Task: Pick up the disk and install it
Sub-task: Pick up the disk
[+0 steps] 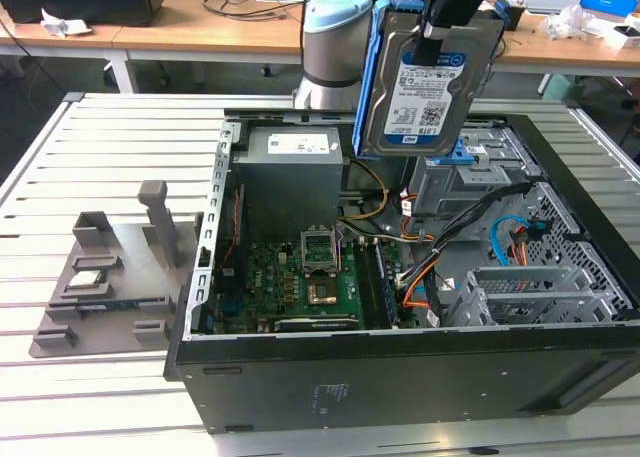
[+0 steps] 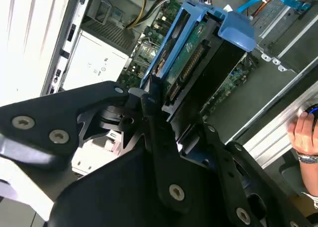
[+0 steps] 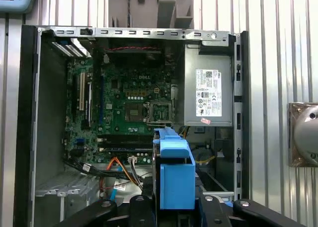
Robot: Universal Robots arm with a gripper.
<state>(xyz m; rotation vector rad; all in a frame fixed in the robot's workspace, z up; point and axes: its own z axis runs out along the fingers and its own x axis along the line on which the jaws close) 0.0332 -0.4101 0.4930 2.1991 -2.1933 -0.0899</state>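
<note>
Blue-railed disk point(image 1: 425, 82) pinched in tool point(image 1: 437, 37) above open PC case point(image 1: 400, 382) w/ cables point(image 1: 478, 217), PSU point(image 1: 290, 177) below

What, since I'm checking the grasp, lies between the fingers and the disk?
Nothing: in the second wrist view the fingers press straight onto the disk, no gap showing.

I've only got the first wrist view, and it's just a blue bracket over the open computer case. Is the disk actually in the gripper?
Observer: Yes. In the exterior view the gripper clamps the disk at its upper end, with the label facing the camera.
Operator: Is it in a bay yet?
Observer: No. It hangs in the air above the computer case and is not yet in any bay.
Operator: Anyone nearby?
Observer: The second wrist view shows a person's hand beside the case.
</note>
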